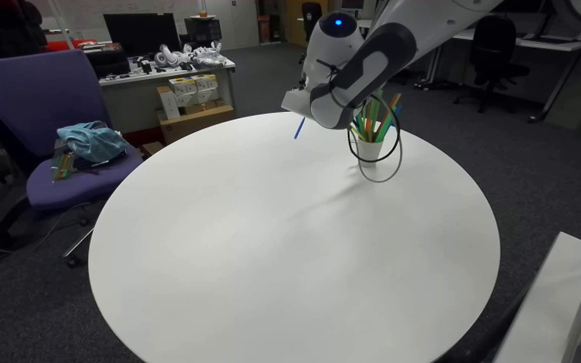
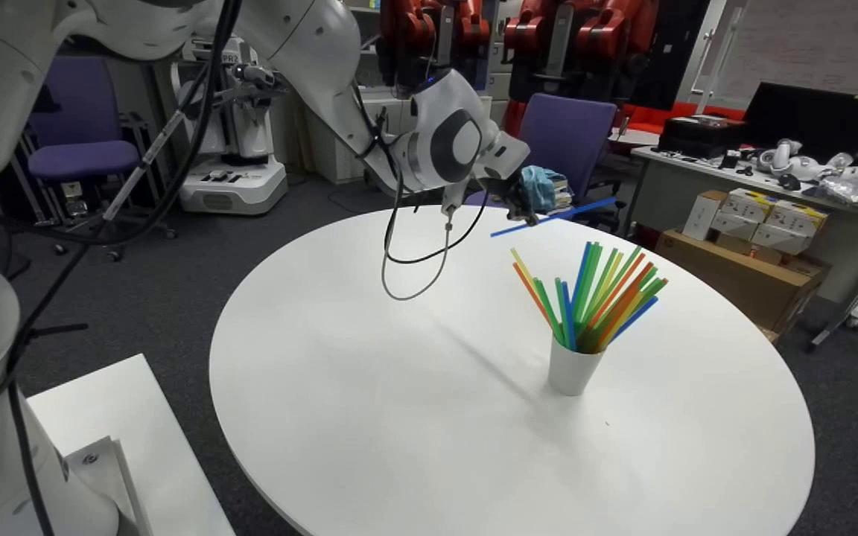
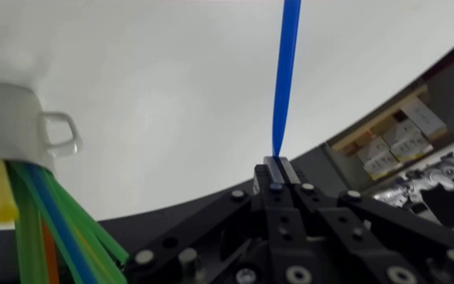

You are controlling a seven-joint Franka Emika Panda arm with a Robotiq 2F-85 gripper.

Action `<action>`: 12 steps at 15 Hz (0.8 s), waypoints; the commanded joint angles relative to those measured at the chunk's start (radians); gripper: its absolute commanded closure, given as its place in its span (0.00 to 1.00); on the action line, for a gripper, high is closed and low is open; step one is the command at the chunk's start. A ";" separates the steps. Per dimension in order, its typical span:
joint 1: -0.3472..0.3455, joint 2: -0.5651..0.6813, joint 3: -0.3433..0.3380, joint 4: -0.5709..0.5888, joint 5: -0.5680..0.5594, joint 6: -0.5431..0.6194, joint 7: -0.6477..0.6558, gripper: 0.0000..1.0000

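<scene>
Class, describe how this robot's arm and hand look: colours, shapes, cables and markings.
The arm is white, with smooth rounded segments, dark grey patches and a small blue light. A black cable and a grey cable loop from it. The hand is black and angular, built of jointed bars with pale round bolt heads and light grey fingertip pads.

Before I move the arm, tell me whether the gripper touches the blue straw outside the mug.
Touching: the wrist view shows the gripper with its jaws shut on the blue straw, pinching it flat.
</scene>
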 commanded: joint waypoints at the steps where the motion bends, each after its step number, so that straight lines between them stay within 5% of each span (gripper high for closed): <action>1: 0.139 0.028 -0.223 0.006 -0.009 0.088 0.134 1.00; 2: 0.174 0.039 -0.277 0.003 0.014 0.093 0.180 1.00; 3: 0.165 0.000 -0.253 -0.008 0.044 0.039 0.194 1.00; 8: 0.085 -0.153 -0.090 -0.047 0.152 -0.079 0.178 1.00; 12: -0.081 -0.247 0.103 -0.040 0.193 -0.154 0.161 1.00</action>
